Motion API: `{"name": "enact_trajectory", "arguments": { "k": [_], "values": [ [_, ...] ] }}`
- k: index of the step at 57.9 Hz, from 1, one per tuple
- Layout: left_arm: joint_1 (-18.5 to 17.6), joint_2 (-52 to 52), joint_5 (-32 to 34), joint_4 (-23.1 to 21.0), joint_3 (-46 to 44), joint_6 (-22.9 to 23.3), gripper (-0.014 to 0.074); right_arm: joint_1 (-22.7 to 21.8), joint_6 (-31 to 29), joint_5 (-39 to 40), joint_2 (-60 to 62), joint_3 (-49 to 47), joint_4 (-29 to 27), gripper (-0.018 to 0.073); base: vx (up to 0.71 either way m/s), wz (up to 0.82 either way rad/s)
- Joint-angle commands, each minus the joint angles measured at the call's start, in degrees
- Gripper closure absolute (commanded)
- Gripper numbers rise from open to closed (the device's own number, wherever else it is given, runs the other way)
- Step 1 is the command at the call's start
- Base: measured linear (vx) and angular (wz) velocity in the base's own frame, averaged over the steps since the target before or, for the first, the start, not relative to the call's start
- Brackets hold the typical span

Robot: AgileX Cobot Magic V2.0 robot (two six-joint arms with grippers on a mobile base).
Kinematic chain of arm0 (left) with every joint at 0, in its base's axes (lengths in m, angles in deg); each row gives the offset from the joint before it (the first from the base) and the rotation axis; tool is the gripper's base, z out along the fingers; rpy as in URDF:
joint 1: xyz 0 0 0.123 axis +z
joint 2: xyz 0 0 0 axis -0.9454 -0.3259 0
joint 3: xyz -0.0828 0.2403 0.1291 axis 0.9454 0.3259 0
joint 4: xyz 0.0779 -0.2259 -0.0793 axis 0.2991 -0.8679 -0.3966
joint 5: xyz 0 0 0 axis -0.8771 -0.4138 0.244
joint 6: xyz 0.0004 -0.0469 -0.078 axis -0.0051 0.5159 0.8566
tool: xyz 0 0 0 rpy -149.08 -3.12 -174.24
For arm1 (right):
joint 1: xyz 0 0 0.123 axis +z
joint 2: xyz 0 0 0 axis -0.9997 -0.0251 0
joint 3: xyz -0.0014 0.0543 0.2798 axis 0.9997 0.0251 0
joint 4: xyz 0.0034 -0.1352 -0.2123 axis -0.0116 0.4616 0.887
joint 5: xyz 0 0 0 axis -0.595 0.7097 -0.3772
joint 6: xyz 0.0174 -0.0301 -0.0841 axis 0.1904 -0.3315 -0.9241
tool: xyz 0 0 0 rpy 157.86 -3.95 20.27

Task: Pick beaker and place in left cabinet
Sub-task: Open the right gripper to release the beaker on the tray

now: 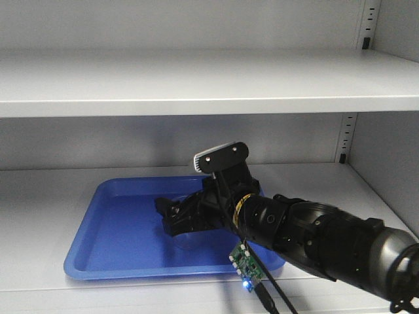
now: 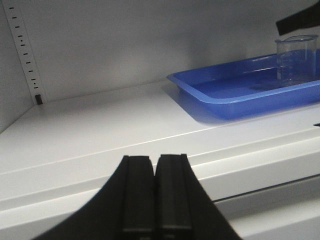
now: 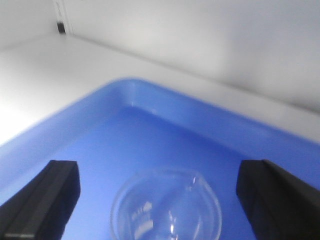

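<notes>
The clear glass beaker [image 2: 295, 60] stands upright in the blue tray [image 2: 235, 100] on the left cabinet's lower shelf [image 1: 39, 196]. In the right wrist view I look down into the beaker's round mouth [image 3: 167, 210]. My right gripper [image 3: 160, 197] is open just above it, with its black fingers [image 3: 42, 200] wide apart and a gap on each side of the glass. From the front, the right gripper [image 1: 171, 219] hovers over the tray's middle and hides most of the beaker [image 1: 190, 241]. My left gripper [image 2: 155, 162] is shut on nothing, low at the shelf's front edge.
The upper shelf [image 1: 196, 85] overhangs the right arm [image 1: 314, 235]. Slotted uprights stand in the back corners [image 2: 22, 50], [image 1: 347, 137]. The tray's raised rim [image 3: 125, 87] surrounds the beaker. Bare white shelf [image 2: 100, 130] lies between the left gripper and the tray.
</notes>
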Motion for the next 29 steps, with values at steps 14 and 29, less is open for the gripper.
{"name": "enact_trajectory", "arguments": {
  "k": [14,29],
  "values": [
    [-0.03,1.06,4.28,-0.18,0.9,0.15,0.0595,-0.2,1.42,3.25,10.25,1.59,0.13,0.0128,0.0,0.0],
    [-0.03,1.06,4.28,-0.18,0.9,0.15,0.0595,-0.2,1.42,3.2,18.69,14.12,0.26,0.0454,0.0,0.0]
  ]
}}
